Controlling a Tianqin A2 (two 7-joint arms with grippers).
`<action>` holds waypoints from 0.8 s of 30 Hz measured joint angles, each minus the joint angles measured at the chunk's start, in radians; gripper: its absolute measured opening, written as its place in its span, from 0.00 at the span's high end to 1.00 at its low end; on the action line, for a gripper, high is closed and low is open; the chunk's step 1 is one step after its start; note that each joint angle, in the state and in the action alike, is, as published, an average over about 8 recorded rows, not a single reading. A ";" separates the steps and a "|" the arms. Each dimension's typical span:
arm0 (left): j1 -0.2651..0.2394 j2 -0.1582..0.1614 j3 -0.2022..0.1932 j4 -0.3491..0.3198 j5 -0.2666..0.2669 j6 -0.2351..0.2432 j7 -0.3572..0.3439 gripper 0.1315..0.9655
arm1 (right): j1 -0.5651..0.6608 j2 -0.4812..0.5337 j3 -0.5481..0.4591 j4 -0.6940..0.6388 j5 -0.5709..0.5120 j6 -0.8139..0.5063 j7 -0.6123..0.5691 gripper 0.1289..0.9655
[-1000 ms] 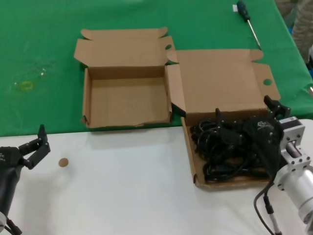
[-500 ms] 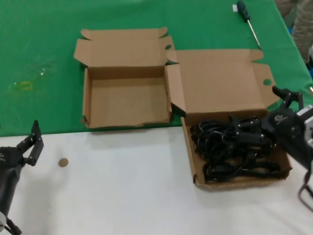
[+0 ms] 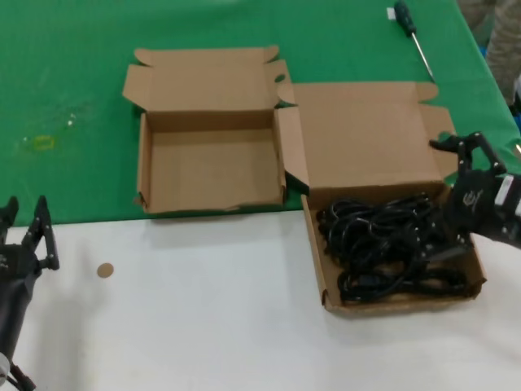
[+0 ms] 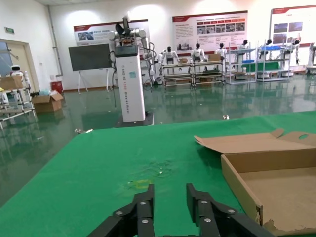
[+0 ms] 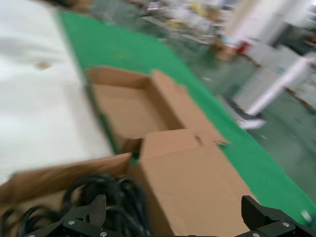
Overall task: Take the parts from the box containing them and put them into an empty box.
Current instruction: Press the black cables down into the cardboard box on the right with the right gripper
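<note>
Right gripper spread wide at the right edge of the shallow box, one finger down among the black cords piled inside, nothing clamped; left gripper closing, fingers slightly apart

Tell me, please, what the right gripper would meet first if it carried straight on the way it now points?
Most likely the power cords. The right gripper is open at the right end of the wider box, pointing left across it, with one finger low over the cords and the other above the lid. Depth is unclear, so it might skim over them.
</note>
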 joint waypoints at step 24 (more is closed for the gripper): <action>0.000 0.000 0.000 0.000 0.000 0.000 0.000 0.97 | 0.354 -0.047 -0.186 -0.233 -0.215 -0.388 -0.317 0.01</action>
